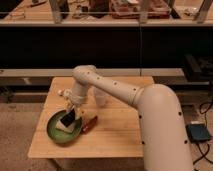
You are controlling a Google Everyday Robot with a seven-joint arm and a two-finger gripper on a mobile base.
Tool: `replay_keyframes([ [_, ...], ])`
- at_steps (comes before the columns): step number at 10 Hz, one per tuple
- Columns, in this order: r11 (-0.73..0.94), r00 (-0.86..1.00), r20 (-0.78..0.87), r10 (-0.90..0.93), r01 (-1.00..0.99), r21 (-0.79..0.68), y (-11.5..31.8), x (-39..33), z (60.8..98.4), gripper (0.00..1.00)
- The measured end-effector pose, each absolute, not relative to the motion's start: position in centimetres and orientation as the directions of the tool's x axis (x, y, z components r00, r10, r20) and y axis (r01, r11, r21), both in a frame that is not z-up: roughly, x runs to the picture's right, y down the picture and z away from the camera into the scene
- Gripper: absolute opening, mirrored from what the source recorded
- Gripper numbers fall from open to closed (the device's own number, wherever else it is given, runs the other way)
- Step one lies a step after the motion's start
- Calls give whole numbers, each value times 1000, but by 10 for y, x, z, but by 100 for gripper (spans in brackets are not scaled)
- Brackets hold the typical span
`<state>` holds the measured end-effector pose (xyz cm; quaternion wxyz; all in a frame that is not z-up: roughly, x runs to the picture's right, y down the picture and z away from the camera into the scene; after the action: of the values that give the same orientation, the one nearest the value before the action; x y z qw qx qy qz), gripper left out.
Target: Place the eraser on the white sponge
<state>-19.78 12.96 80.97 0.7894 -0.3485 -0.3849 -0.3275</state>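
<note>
The black eraser (69,118) stands tilted on the off-white sponge (62,125), which lies inside the green round plate (54,132) at the table's front left. My gripper (70,109) hangs at a slant right above the eraser, touching or almost touching its top. The arm reaches in from the right, over the table.
A red-and-dark elongated object (89,123) lies just right of the plate. A clear cup (100,96) stands behind it, next to the arm. A white tube (63,93) lies at the table's back left. The wooden table (117,135) has edges close on all sides.
</note>
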Motion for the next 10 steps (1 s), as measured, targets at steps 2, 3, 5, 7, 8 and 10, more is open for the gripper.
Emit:
replay_keyframes([
  [2,521,462,850,-252,805,-283,137,-220,805,0],
  [3,516,458,853,-252,809,-281,138,-224,805,0],
  [5,505,450,857,-250,816,-281,142,-231,804,12],
  [7,498,449,858,-249,819,-284,144,-233,803,32],
  [8,493,444,861,-249,823,-282,146,-236,803,43],
  [10,487,437,865,-246,828,-280,148,-239,802,60],
])
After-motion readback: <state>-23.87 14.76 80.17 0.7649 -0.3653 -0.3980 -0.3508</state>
